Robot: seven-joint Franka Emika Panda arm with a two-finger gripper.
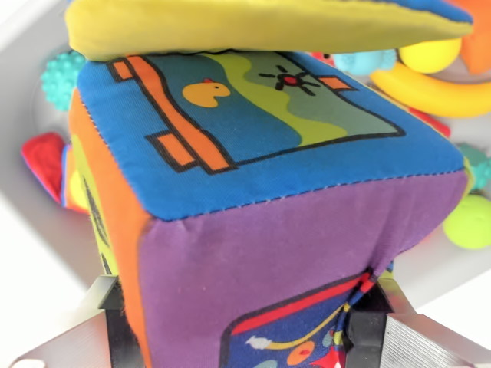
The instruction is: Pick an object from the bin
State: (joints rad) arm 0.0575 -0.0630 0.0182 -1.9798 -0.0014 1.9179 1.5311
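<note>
While its two metal fingers press the sides, the gripper holds a soft fabric cube tight. Beyond it lie a yellow cloth flap, a banana toy and, seemingly, the white bin.

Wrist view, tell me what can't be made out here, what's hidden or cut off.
- Gripper: fingertips hidden behind the fabric cube they pinch.
- Cube's purple-face picture: cut off by the wrist view's bottom edge.
- Yellow fabric piece: cut off at the top edge.
- Bin contents: mostly hidden by the cube; the teal ball and yellow banana-like toy are blurred.
</note>
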